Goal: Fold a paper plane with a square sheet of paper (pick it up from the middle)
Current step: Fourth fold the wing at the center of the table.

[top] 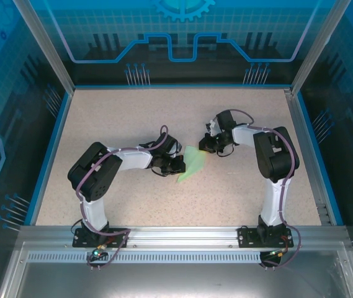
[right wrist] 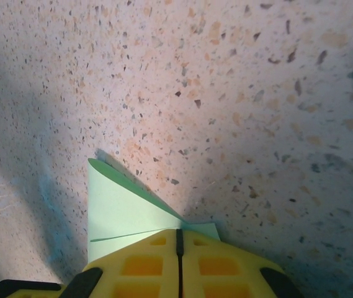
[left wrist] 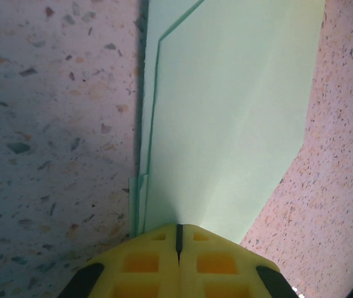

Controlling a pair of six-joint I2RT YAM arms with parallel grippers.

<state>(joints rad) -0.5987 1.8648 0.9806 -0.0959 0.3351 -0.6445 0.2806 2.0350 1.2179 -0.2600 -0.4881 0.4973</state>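
Yellow left claw (left wrist: 177, 233), creased mint paper (left wrist: 226, 112)

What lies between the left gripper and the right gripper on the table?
The folded sheet of thin pale mint-green paper, in the top view; the left gripper and right gripper are each shut on an edge of it.

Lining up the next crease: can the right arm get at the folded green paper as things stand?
Yes, it seems so: the right end effector is shut on one tip of the folded green paper, with nothing but table around it. The left end effector pinches the other end.
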